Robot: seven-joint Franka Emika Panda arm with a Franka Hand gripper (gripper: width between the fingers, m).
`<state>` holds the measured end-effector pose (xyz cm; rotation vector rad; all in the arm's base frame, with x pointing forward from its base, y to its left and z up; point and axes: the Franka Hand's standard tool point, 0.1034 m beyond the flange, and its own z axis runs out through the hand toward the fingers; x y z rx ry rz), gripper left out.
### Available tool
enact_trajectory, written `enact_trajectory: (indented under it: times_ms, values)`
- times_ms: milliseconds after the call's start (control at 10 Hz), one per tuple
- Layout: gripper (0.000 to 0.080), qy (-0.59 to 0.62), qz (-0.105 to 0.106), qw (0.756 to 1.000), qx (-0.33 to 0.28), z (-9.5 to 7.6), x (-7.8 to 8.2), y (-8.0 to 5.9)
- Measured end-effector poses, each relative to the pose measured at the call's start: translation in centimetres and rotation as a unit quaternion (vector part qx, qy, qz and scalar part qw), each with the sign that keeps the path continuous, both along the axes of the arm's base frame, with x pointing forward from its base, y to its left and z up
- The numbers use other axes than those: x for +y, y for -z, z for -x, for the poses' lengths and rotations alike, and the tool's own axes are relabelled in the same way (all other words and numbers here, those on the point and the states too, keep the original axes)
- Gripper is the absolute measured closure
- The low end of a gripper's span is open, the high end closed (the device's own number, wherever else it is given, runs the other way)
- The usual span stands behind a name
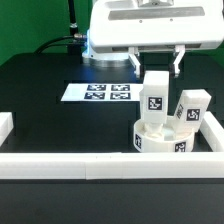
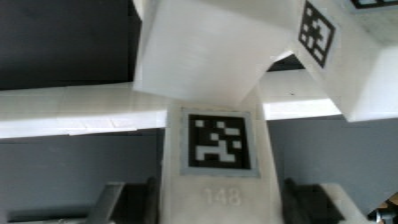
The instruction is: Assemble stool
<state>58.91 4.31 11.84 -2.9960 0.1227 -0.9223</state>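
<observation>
Black table [image 1: 50, 120], green backdrop behind, white border rails [image 1: 100, 166] along the near edge and both sides.

Item: marker board [image 1: 100, 93], flat on the table, well apart from the work.

Item: stool seat [image 1: 162, 138], round white disc, lying in the near corner on the exterior view's right, against the rails. One leg [image 1: 193, 108] stands in it on that view's right side, slightly tilted.

Item: second leg [image 1: 156, 95], upright on the seat, tagged face toward the camera.

Item: gripper [image 1: 158, 62], clamped on the second leg's upper end, fingers [image 2: 116, 200] either side of it in the wrist view.

Risk: whether this leg sits square in its socket is hidden. Judged likely faults: turning or pressing off-axis jams it; the seat shifts, nothing but the rails bracing it; the neighbouring leg gets knocked.
</observation>
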Motion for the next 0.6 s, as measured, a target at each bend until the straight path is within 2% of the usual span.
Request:
enact_trajectory:
  times_ms: [600]
  values:
    - [0.0465, 0.005, 0.002, 1.000, -0.001, -0.42, -0.70, 0.48]
